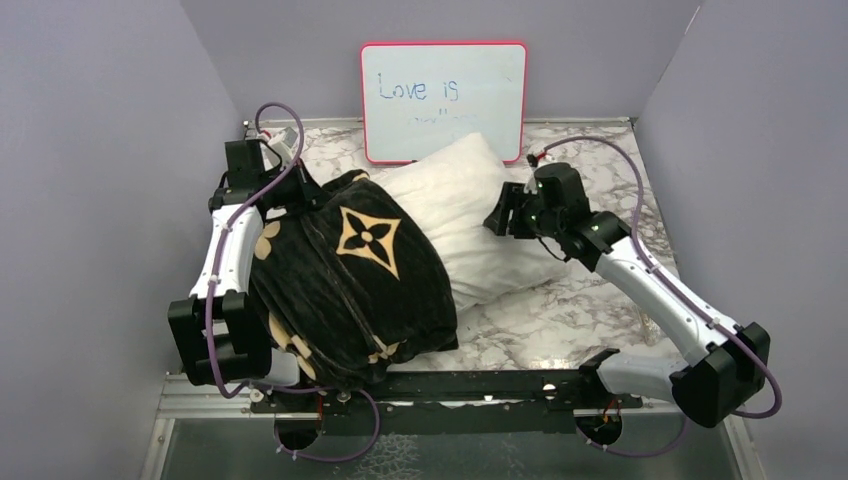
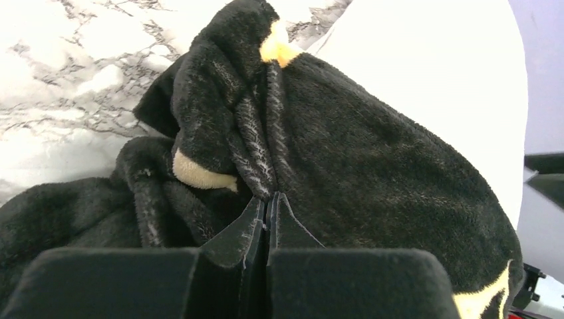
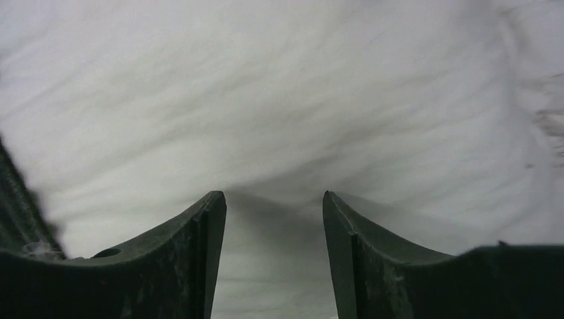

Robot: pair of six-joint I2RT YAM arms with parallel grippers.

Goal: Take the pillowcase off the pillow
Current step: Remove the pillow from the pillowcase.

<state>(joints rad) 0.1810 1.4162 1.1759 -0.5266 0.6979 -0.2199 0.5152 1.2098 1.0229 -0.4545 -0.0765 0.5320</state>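
The black velvety pillowcase (image 1: 350,270) with a tan flower covers the near-left part of the white pillow (image 1: 470,210), whose far-right half lies bare. My left gripper (image 1: 290,185) is at the pillowcase's far-left corner. In the left wrist view the gripper (image 2: 269,198) is shut, with a fold of the pillowcase (image 2: 372,153) pinched at its tips and the pillow (image 2: 432,66) behind. My right gripper (image 1: 503,218) is at the pillow's right edge. In the right wrist view the gripper (image 3: 273,199) is open, its tips close against the pillow (image 3: 279,100) and holding nothing.
A pink-framed whiteboard (image 1: 443,100) leans on the back wall just behind the pillow. Lavender walls close in on the left, back and right. The marble tabletop (image 1: 590,300) shows to the right of the pillow. A black rail (image 1: 470,385) runs along the near edge.
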